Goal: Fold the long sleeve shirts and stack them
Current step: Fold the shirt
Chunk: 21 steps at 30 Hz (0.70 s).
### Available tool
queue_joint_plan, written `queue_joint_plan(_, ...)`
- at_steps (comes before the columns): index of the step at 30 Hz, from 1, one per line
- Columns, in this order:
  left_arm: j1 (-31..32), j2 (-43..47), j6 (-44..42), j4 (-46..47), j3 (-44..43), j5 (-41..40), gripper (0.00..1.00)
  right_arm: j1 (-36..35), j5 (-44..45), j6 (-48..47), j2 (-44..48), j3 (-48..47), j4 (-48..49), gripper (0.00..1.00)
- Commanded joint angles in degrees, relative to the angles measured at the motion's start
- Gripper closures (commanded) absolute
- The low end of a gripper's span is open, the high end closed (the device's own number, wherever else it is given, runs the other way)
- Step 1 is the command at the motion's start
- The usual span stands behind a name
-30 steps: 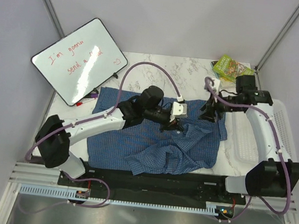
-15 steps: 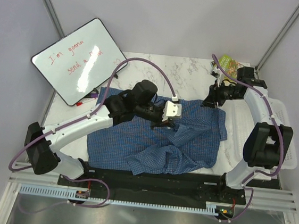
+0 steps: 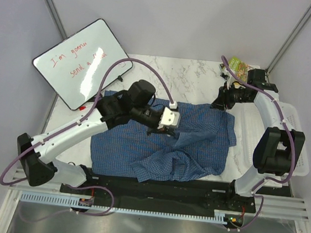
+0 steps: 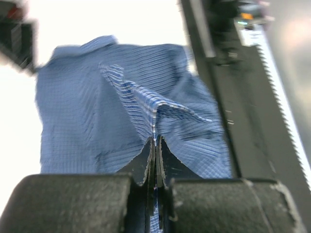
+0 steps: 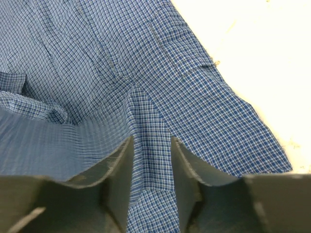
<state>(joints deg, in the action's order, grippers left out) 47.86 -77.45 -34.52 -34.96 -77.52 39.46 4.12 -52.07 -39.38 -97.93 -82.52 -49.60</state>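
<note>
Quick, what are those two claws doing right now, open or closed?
Left gripper: closed, pinching a fold of the blue shirt.
Right gripper: fingers around a ridge of the shirt; it is still partly open, not yet clamped.

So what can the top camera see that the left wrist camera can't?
Only the top camera shows the whiteboard, the green box, the white basket and the whole of both arms. Only the left wrist camera shows, up close, the left gripper pinched shut on a raised fold of cloth. Both show the blue checked shirt spread on the table and the black rail along the near edge.
</note>
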Motion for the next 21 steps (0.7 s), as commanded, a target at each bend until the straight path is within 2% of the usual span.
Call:
queue_joint_plan(1, 3.4, 4.1, -9.1, -8.4, -1.8, 4.6, 0.98, -0.1, -3.6, 1.3, 1.6, 2.4, 2.6, 0.6)
queue_joint_plan(6, 6.4, 7.6, -15.2, -12.3, -0.8, 4.7, 0.98, -2.0, -3.7, 1.8, 3.2, 6.2, 4.3, 0.74)
queue_joint_plan(10, 8.7, 7.3, -16.0, -12.5, 1.3, -1.0, 0.98, -3.8, -3.2, 3.0, 3.5, 10.7, 6.7, 0.79)
queue_joint_plan(14, 8.3, 1.9, -8.6, -8.7, -2.1, -6.2, 0.98, -6.6, -3.4, 4.0, 3.4, 12.9, 7.5, 0.81)
queue_joint_plan(18, 0.4, -4.2, 3.3, -1.4, -7.2, -4.5, 0.98, -6.4, -1.8, 5.4, 2.8, 11.5, 7.9, 0.79)
queue_joint_plan(21, -5.6, -8.9, 9.6, 2.8, -9.1, -4.3, 0.98, -5.2, -0.2, 6.6, 2.6, 8.8, 7.7, 0.71)
